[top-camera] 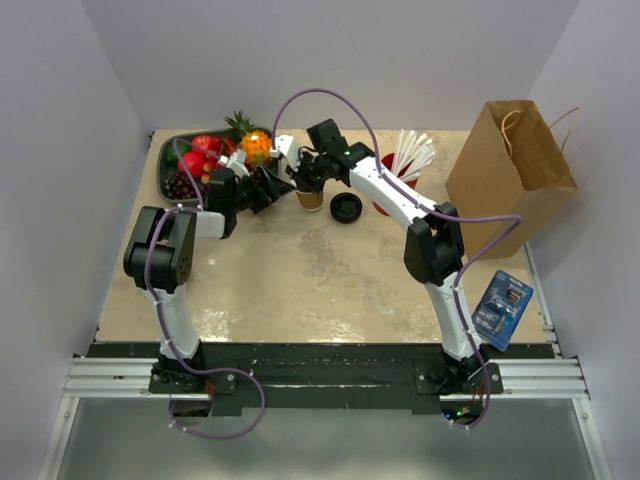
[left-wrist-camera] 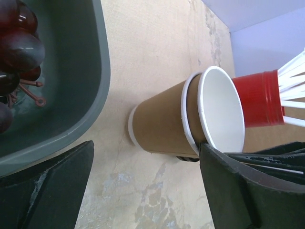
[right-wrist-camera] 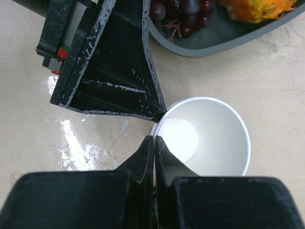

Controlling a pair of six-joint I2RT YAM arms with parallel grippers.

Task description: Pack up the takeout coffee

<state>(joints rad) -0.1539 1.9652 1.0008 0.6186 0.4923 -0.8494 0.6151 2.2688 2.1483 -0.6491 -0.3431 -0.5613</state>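
Coffee cup [right-wrist-camera: 217,143] rim in right gripper [right-wrist-camera: 154,140] pinch

Cup [left-wrist-camera: 159,126]: matt tan paper, smooth white inside
Lid [top-camera: 346,207]: black plastic
Tray [left-wrist-camera: 90,71]: smooth grey plastic
Bag [top-camera: 510,160]: brown paper
Tabletop [top-camera: 300,280]: mottled, glossy

No text, brand, number or sign legible in any view. Printed label seen on blue packet [top-camera: 503,308] at right table edge, too small and blurred to be read.
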